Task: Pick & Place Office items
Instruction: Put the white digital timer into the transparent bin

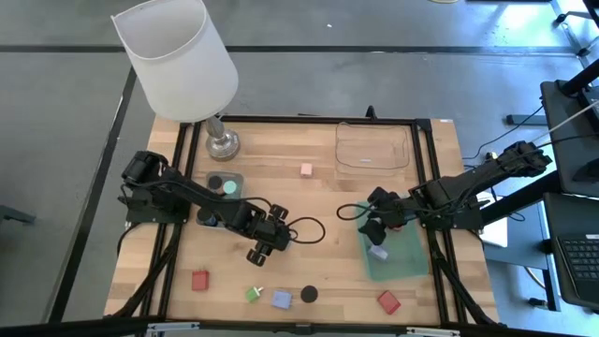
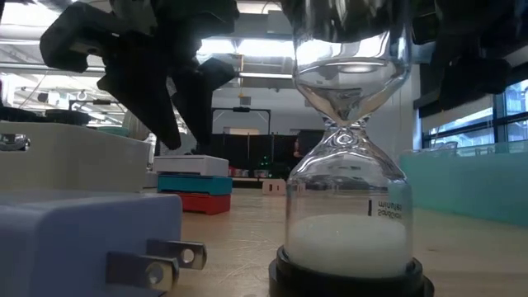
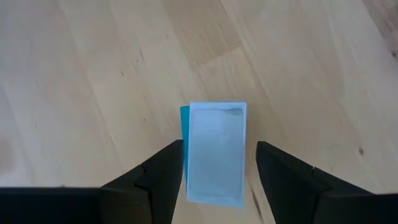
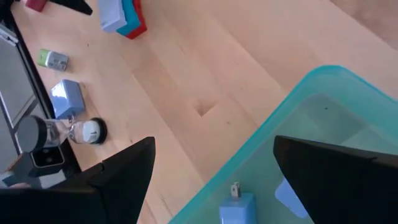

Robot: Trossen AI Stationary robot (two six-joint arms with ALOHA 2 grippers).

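Note:
My left gripper [image 1: 266, 238] is open at mid-table, pointing down. Its fingers stand on either side of a small stack [image 3: 216, 152], a pale lilac-white block on a teal one, without touching it. The low view shows that stack [image 2: 195, 183] with a red block at the bottom, resting on the table. My right gripper [image 1: 375, 228] is open and empty over the far-left rim of the green tray [image 1: 404, 262]. In the tray lies a lilac-blue plug block [image 4: 239, 206]. Loose on the table: a pink block [image 1: 306, 169], a red block [image 1: 200, 279], a green bit [image 1: 255, 294], a lilac-blue block [image 1: 281, 300], an hourglass [image 1: 309, 294] and another red block [image 1: 388, 301].
A white-shaded lamp [image 1: 192, 70] stands at the far left. A clear tray [image 1: 372, 148] sits at the far right. A dark tray [image 1: 223, 184] holds a black and a teal round piece beside the left arm. A cable [image 1: 307, 229] loops between the grippers.

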